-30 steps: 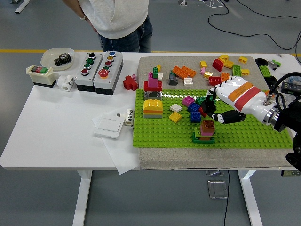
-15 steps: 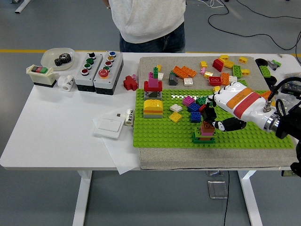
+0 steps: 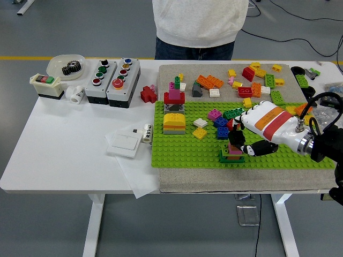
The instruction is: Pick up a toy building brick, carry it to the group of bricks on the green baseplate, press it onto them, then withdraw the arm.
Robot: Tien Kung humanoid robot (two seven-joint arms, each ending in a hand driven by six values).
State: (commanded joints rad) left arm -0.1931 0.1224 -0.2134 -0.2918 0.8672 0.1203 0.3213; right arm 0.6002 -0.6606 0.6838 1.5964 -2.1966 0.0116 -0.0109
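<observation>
Since 1 s ago the right hand [image 3: 247,137] has slid down and slightly left over the green baseplate [image 3: 182,152], so its black fingers [image 3: 236,138] now sit on top of the small stack [image 3: 232,153] near the plate's front edge, and the person at the far side has stepped to the right. The brick being placed looks like the brown one on that stack, but the fingers cover most of it; I cannot tell whether they grip it or merely bear down on it. My reading is that the pressing step is in hand, with carrying done and withdrawal not yet begun. Next the hand needs a firm, straight push down so the studs seat, then the fingers must loosen and lift clear without dragging the stack sideways. No left arm shows. Loose bricks [image 3: 252,80] lie on the mat behind the plate
</observation>
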